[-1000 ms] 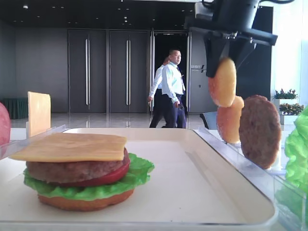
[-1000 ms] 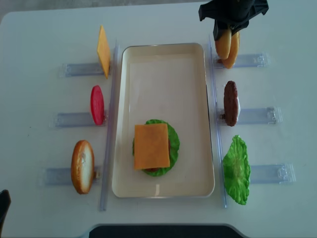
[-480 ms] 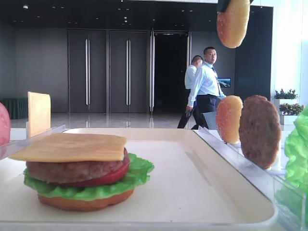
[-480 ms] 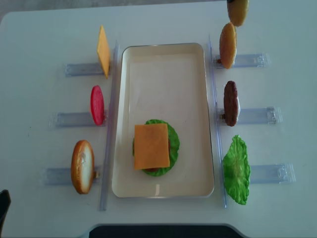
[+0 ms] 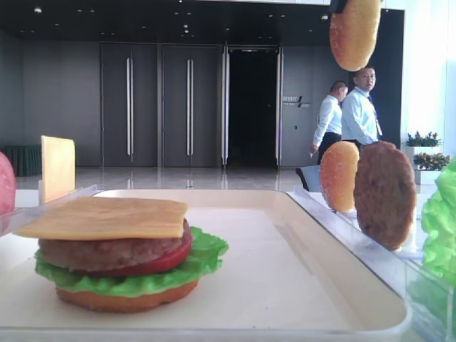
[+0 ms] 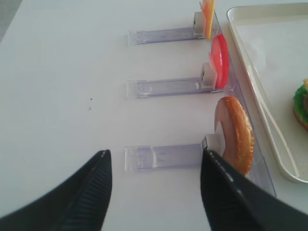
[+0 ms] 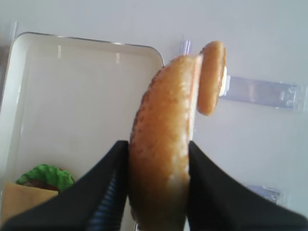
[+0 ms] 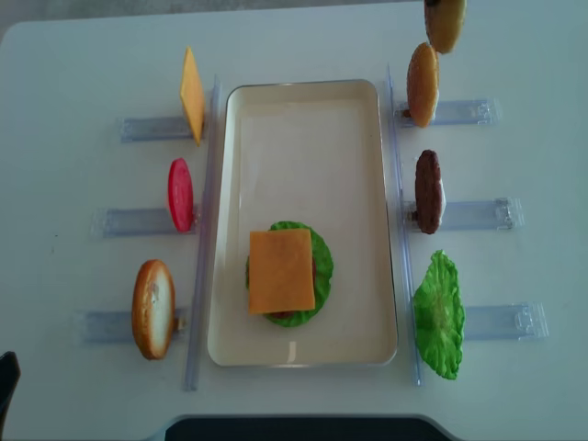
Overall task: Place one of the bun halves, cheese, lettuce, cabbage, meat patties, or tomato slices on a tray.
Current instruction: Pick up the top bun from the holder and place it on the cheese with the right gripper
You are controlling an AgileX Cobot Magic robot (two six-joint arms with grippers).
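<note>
Bun top, held on edge high above the far right rack, clamped between the closed jaws of the right gripper; tray lies left; left gripper spread wide, empty.

two guys in light shirts by the dark doors, clear racks on the white table.

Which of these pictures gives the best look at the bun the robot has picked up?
The right wrist view: the bun top fills the frame, pinched edge-on in the right gripper above the far right rack. The low side view and the overhead view show it only partly, cut off at the top edge. The left wrist view misses it.
</note>
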